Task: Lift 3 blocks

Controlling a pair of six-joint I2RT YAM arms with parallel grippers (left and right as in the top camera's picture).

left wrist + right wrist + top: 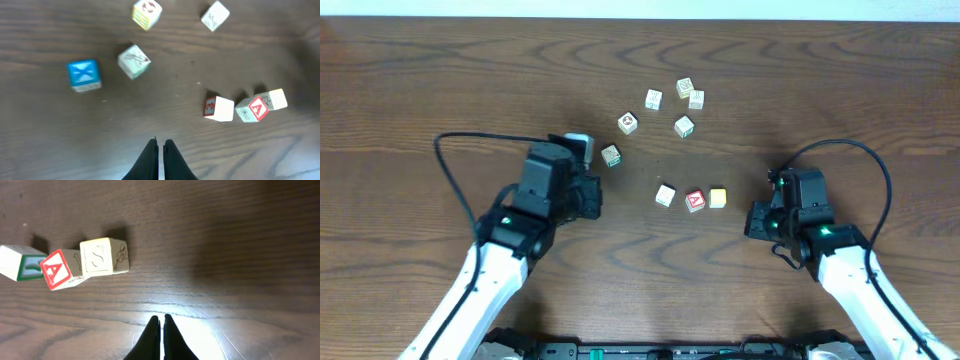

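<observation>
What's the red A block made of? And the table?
Red A block: probably wood, painted red on top; pale sides with printed drawings. Table: wood or wood-look laminate, dark brown swirly grain, slightly glossy, since a light glare shows.

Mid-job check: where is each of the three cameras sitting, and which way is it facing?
Overhead: above the table, looking straight down; the left arm and right arm reach in from the bottom edge.
Left wrist: on the left arm, looking down past the shut left gripper towards the blue X cube.
Right wrist: on the right arm, looking down past the shut right gripper, with the red "A" block to the left.
Shared: the red "A" block shows in all three views.
</observation>
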